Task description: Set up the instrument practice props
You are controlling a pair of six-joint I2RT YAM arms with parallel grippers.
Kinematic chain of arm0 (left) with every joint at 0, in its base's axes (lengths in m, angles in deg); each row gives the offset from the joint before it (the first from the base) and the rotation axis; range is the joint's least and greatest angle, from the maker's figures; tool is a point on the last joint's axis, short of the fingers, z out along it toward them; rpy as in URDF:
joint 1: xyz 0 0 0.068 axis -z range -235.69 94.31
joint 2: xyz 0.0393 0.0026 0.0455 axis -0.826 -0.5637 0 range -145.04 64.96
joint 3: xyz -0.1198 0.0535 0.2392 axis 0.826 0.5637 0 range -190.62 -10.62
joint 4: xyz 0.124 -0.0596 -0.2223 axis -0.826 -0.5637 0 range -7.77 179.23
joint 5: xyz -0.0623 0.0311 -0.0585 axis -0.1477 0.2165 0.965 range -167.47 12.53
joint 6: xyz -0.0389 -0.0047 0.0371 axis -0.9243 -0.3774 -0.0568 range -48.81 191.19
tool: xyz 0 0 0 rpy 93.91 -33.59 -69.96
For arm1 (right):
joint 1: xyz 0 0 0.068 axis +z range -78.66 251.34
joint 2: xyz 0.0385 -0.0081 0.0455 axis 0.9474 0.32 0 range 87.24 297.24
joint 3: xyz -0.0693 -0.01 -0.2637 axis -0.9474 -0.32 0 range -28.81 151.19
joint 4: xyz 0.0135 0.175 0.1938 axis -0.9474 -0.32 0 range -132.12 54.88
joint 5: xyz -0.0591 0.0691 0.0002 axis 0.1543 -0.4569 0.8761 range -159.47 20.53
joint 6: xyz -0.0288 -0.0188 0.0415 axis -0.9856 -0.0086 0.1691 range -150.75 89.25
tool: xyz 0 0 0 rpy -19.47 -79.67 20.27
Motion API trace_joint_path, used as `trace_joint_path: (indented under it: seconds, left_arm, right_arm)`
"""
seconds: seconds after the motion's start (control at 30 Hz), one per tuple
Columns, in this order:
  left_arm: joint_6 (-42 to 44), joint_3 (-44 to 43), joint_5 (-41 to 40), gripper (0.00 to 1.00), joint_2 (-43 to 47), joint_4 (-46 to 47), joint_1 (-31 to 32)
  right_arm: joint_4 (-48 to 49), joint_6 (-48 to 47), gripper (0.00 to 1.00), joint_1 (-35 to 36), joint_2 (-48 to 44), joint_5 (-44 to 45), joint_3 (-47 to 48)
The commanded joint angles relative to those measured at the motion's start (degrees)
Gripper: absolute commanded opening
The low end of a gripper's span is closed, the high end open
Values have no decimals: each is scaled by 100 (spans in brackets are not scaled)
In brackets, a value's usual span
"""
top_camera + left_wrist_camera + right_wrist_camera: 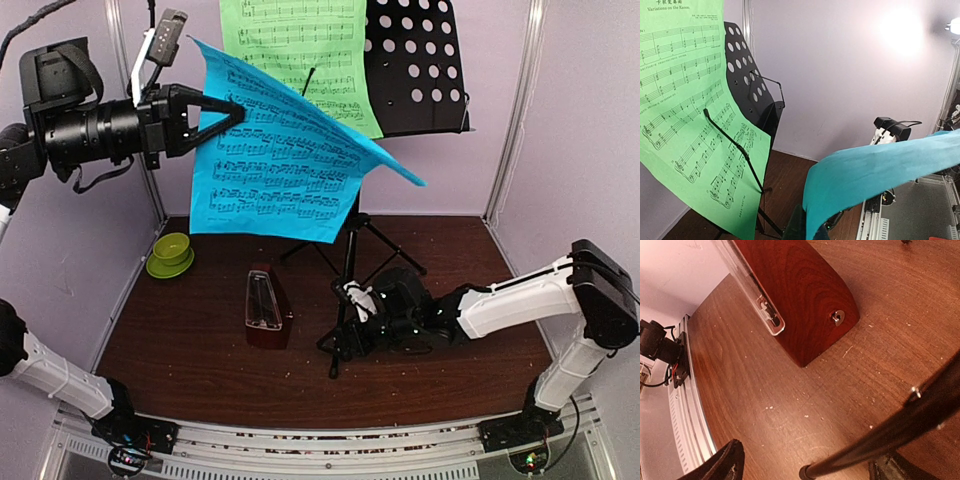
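The black music stand (425, 60) stands at the back, and its tripod legs (345, 300) rest on the table. The green sheet (300, 55) rests on its hole-punched desk and also shows in the left wrist view (685, 125). My left gripper (232, 110) is raised high at the left. It is shut on the edge of the blue sheet (280, 160), which hangs in front of the stand and droops over the jaws in the left wrist view (880, 170). The reddish-brown metronome (265, 308) stands upright mid-table. My right gripper (347, 318) is open low at the tripod. One tripod leg (875, 440) lies between its fingers.
A small lime-green bowl (172, 252) sits at the back left of the brown table (200, 380). Purple walls enclose the back and sides. In the right wrist view the metronome (800, 300) stands just beyond the fingers, with the table's metal front rail (685, 405) to the left.
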Motion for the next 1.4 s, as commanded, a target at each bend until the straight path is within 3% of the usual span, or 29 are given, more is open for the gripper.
trace_joint_path:
  seconds: [0.0, 0.37, 0.8, 1.1, 1.37]
  left_arm:
    - [-114, -135, 213, 0, 117, 427, -16]
    - [-57, -420, 108, 0, 98, 273, -24]
    - [-452, -1518, 212, 0, -524, 140, -24]
    - [-1555, -1600, 131, 0, -1074, 1589, -22]
    - [-2108, -2300, -1224, 0, -1719, 1510, -24]
  right_arm:
    - [567, 295, 85, 143, 254, -167, 371]
    - [682, 227, 83, 765, 662, -345, 801]
    - [76, -96, 84, 1310, 1420, -501, 2291]
    - [-1246, -901, 85, 1284, 20, 294, 1952]
    - [-2393, -1165, 85, 1172, -1519, 1192, 1746]
